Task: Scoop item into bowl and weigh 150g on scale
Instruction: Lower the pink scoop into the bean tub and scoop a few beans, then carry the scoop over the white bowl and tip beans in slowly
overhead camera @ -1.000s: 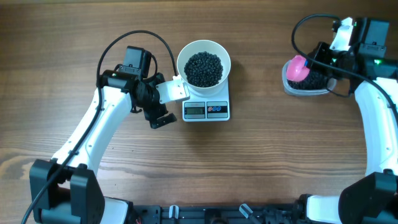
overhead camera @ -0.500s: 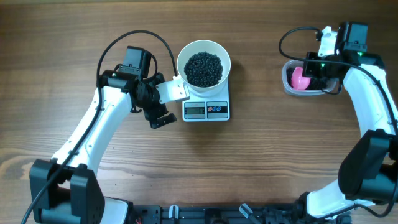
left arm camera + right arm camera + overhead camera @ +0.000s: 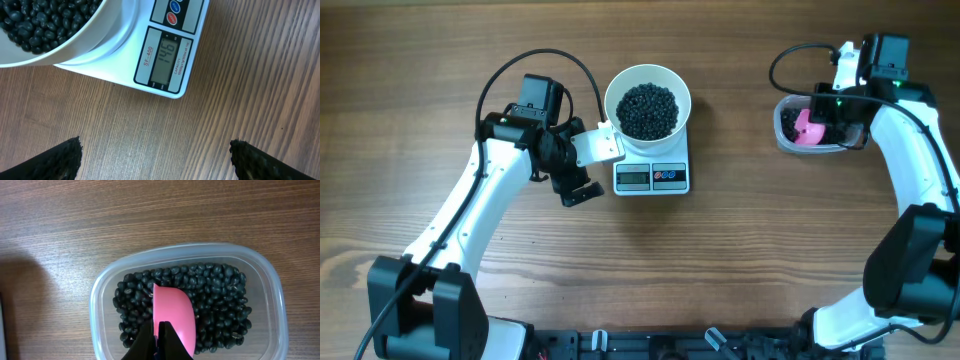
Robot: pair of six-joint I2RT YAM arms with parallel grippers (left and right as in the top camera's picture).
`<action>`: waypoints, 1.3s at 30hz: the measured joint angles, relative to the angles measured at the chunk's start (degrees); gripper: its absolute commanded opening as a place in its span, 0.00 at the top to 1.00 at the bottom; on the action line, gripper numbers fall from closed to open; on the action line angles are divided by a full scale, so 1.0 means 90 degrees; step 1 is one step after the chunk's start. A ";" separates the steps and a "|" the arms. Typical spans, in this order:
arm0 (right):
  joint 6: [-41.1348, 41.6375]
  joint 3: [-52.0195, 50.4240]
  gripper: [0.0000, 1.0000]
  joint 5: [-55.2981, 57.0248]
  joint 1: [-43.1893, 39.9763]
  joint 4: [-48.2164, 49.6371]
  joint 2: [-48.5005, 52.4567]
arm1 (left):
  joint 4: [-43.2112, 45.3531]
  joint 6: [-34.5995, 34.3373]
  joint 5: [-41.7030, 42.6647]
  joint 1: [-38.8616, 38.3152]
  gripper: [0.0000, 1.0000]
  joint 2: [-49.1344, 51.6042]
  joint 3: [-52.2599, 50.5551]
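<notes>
My left claw is wide open beside the scale, which reads 146, I think. The bowl of beans sits on it. Near the table's far right corner, my right claw pinches the pink scoop in the tub.

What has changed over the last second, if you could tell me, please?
The right gripper, shut on the pink scoop, swung round and lowered the scoop from above the tub into the beans inside it. Nothing was picked up or let go. The left gripper stayed open beside the scale, and the bowl stayed on the scale.
</notes>
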 measured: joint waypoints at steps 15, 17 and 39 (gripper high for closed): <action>0.0605 0.0015 0.96 -0.1139 -0.0029 0.0287 0.0017 | 0.0000 0.0000 0.0000 0.0000 0.00 0.0000 0.0000; 0.0704 0.0015 0.96 -0.1117 -0.0039 0.0214 0.0019 | -0.0002 0.0000 0.0000 0.0000 0.00 0.0000 0.0000; 0.1103 0.0019 0.96 -0.2956 -0.2040 0.0029 0.0022 | -0.0002 0.0000 0.0000 0.0000 0.00 0.0000 0.0000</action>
